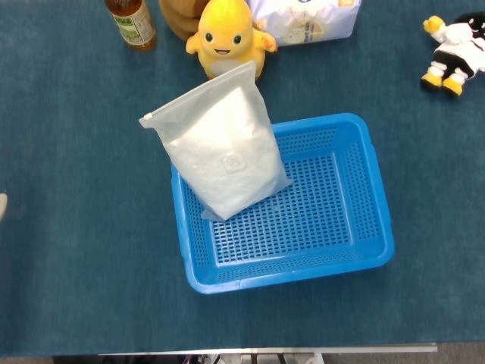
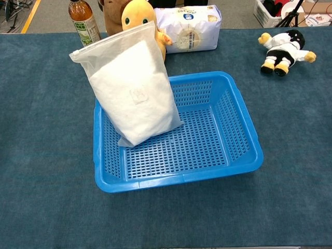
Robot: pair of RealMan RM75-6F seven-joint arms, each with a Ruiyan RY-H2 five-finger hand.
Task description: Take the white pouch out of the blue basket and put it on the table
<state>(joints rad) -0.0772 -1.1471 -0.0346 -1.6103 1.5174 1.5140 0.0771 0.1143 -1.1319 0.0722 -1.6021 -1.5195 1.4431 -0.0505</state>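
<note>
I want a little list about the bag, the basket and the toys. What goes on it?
pouch: white pouch stands tilted in the basket's far left corner
basket: blue basket on the blue tablecloth
toys: yellow plush behind the pouch; black-and-white plush at far right
other: bottle, white bag at the far edge
hands: a pale sliver at the head view's left edge, too little to identify

The pouch (image 2: 132,85) stands in the basket (image 2: 244,155) at its ten o'clock corner, leaning on the rim. At the basket's eleven to twelve o'clock sit a plush (image 2: 139,18), bottle (image 2: 84,22) and bag (image 2: 189,27); a doll (image 2: 284,52) lies at two o'clock.
</note>
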